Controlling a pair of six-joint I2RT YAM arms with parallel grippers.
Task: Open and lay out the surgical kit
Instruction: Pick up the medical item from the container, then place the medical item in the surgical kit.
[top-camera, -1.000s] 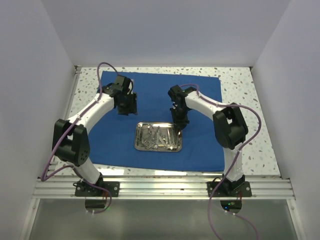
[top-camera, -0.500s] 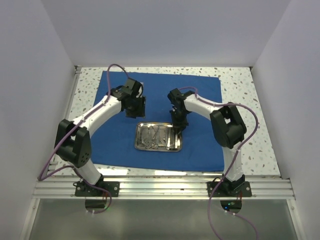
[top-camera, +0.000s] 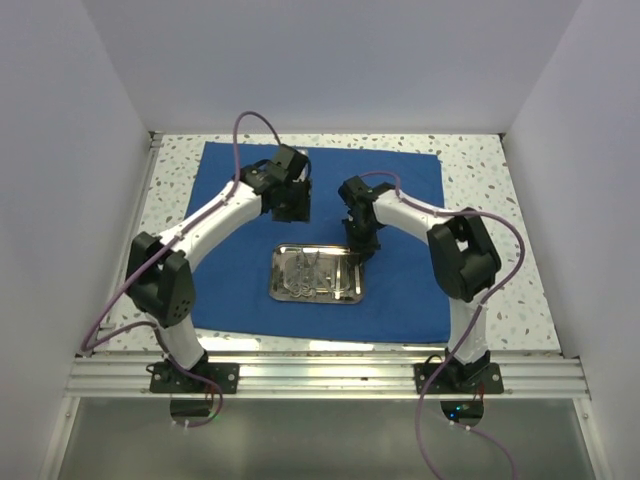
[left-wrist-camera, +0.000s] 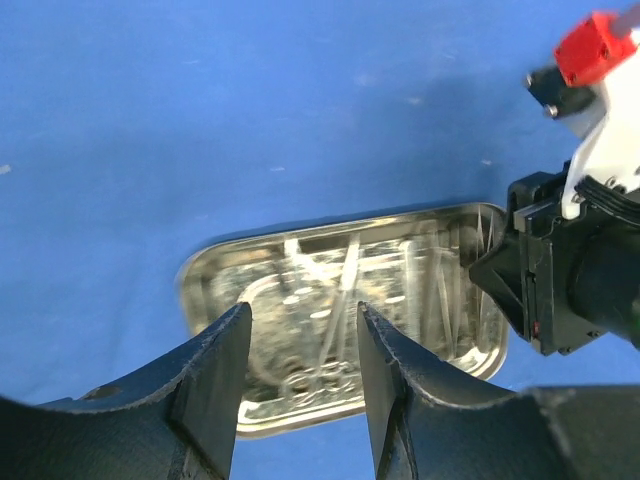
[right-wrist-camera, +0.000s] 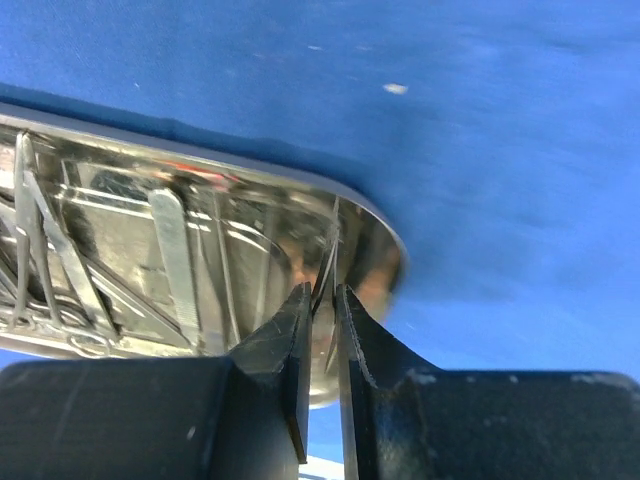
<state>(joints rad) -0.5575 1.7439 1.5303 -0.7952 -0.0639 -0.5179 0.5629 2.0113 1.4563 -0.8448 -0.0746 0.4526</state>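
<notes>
The royal-blue cloth wrap (top-camera: 230, 270) is lying opened out flat as one large sheet, covering most of the speckled table (top-camera: 480, 160) from near its far edge down to near its front edge. The steel tray (top-camera: 316, 300) is sitting on the cloth in its front half, about midway between the table's left and right edges, long side running left to right. The small thin metal instruments (top-camera: 315, 272) are lying inside the tray in a loose overlapping heap.

The left gripper (top-camera: 295, 210) is hovering above the cloth just beyond the tray's far-left corner. In its wrist view its fingers (left-wrist-camera: 215, 380) are standing apart with nothing between them, and the tray is showing in the gap below.

The right gripper (top-camera: 362, 248) is reaching down at the tray's far-right corner. In its wrist view its jaws are drawn almost together over the tray's right end (right-wrist-camera: 385, 250), leaving a narrow slit in which a thin sliver of metal is showing. Whether that sliver is an instrument or part of the tray, and whether it is being pinched, I cannot tell
</notes>
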